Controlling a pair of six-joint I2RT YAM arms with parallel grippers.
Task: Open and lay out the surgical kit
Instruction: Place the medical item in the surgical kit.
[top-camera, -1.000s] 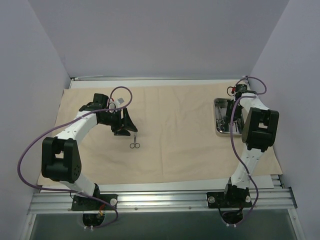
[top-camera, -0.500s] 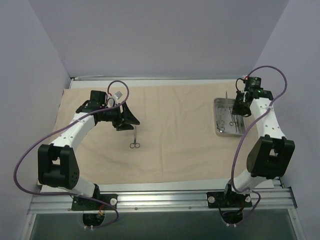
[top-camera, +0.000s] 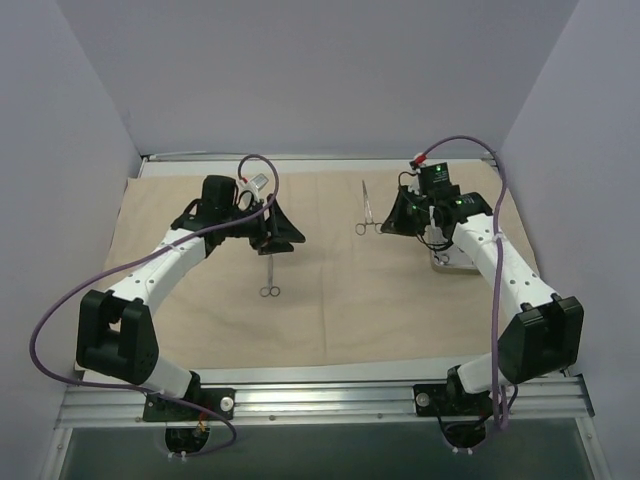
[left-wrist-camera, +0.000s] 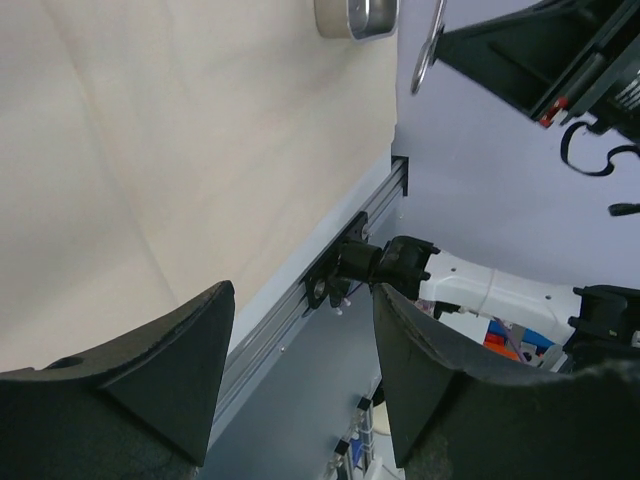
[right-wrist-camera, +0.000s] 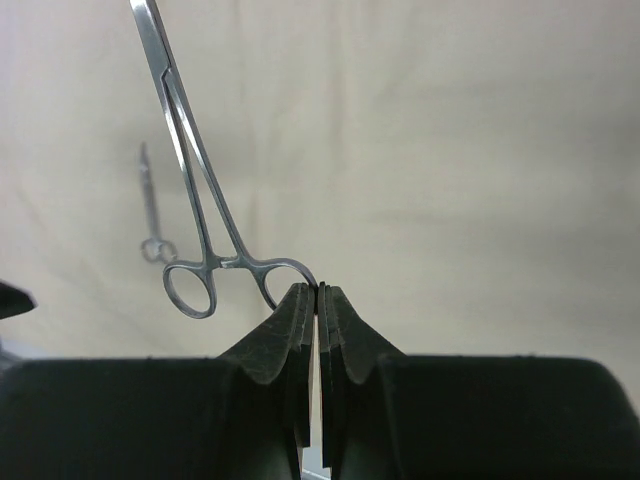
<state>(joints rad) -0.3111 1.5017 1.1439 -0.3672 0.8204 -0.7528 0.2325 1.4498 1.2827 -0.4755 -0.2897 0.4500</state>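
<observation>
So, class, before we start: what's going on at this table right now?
The right gripper holds the ring-handled forceps by one ring, jaws shut, lifted above the beige cloth beside the steel tray. The left gripper hovers open and empty near the scissors, which lie flat on the cloth.

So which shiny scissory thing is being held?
The forceps, pinched by one ring in the right end effector; the scissors lie loose on the cloth.
</observation>
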